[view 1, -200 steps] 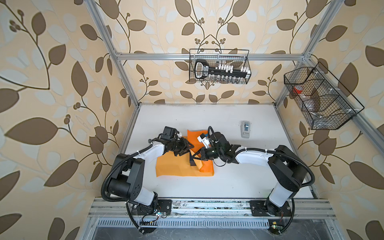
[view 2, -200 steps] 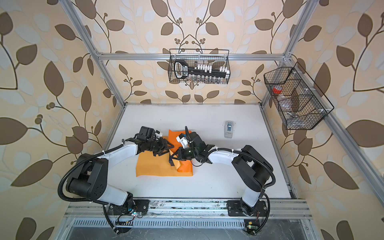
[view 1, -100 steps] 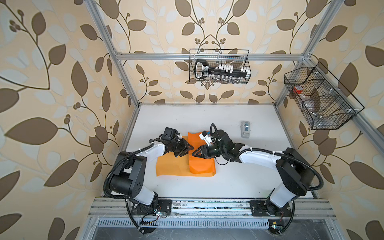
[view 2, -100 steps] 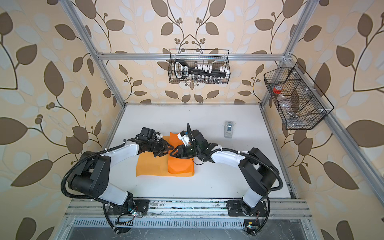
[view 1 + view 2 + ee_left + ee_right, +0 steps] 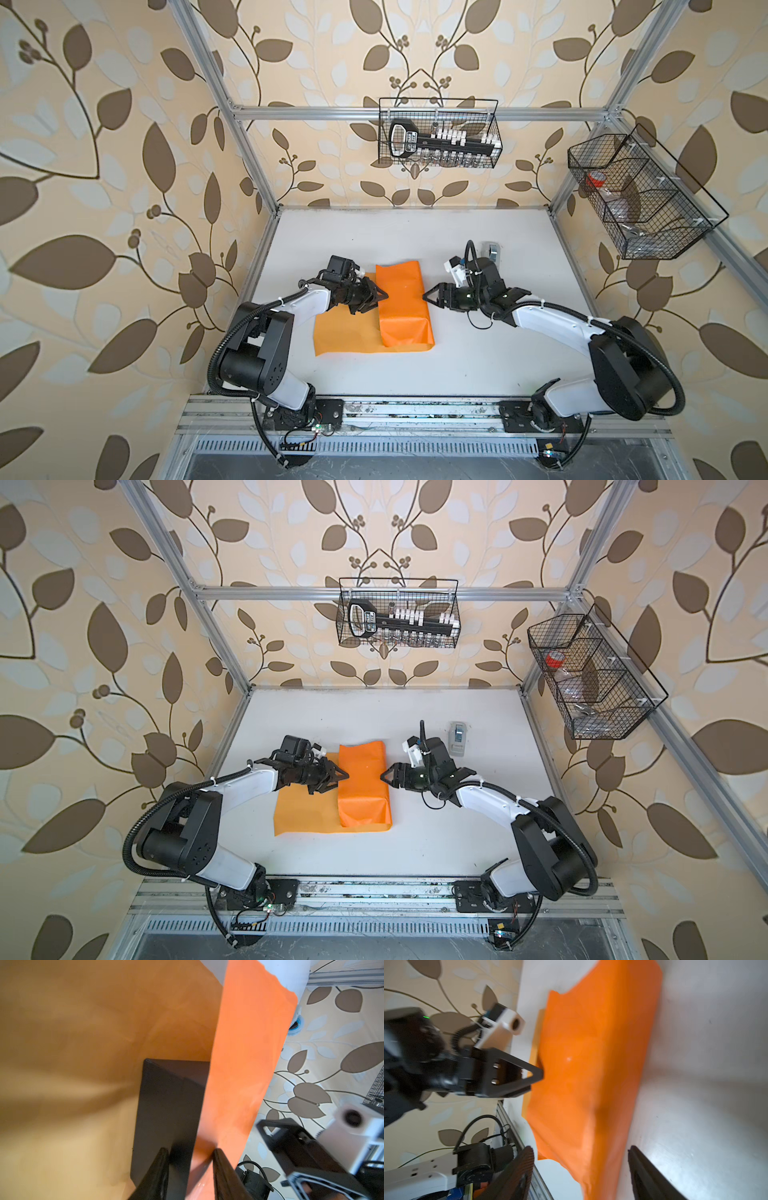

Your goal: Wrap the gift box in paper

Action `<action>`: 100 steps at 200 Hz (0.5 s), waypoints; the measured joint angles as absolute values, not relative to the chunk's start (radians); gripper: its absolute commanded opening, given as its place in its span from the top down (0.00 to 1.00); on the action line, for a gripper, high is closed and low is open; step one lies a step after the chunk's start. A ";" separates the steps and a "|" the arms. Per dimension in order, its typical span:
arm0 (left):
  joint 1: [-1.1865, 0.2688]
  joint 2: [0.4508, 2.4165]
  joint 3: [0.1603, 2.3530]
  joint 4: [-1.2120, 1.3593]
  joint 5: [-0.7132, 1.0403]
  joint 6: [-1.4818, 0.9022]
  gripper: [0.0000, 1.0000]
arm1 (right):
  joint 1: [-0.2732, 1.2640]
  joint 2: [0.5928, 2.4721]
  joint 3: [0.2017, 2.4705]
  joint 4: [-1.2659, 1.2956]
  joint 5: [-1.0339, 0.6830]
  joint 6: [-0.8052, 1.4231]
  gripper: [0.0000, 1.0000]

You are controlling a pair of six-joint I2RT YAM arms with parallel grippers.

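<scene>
One sheet of orange paper lies mid-table between the robot's two arms. Its right part is folded up and over into a raised strip that runs from near to far, while its paler left part lies flat.

The single black gift box sits beneath that fold. It is hidden in both top views, and only the left wrist camera shows it, with one dark face exposed beside the flap's edge.

The left gripper meets the left side of the fold. Its jaws are partly apart and straddle the line where the flap ends on the box. Whether they pinch anything cannot be told.

The right gripper is just beside the fold's right side, spread wide and holding nothing.

One grey-white tape dispenser stands farther back on the right, apart from the paper.

Two black wire baskets hang on the frame:
- **Far basket:** it holds one black tool with a white label whose lettering is too small to read. It also holds a row of small white pieces, too fine to count.
- **Right basket:** it is divided inside and holds one red-topped item in its far compartment.

No brand name can be read anywhere.
</scene>
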State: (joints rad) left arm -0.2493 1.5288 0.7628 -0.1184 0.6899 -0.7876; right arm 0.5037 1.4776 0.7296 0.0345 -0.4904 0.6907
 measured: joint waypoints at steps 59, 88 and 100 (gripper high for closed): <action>-0.258 1.541 0.750 -0.065 0.708 -0.820 0.65 | 0.497 1.525 0.695 0.149 -0.519 0.698 0.24; -0.275 1.559 0.750 -0.020 0.712 -0.837 0.67 | 0.466 1.564 0.711 0.161 -0.534 0.678 0.24; -0.278 1.566 0.750 -0.006 0.719 -0.849 0.67 | 0.448 1.585 0.722 0.160 -0.536 0.662 0.24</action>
State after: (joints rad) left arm -0.2779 1.5661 0.7498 -0.0055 0.7193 -0.8486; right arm 0.4477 1.5848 0.7216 0.1596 -0.5362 0.6621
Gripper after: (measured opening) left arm 0.336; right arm 0.763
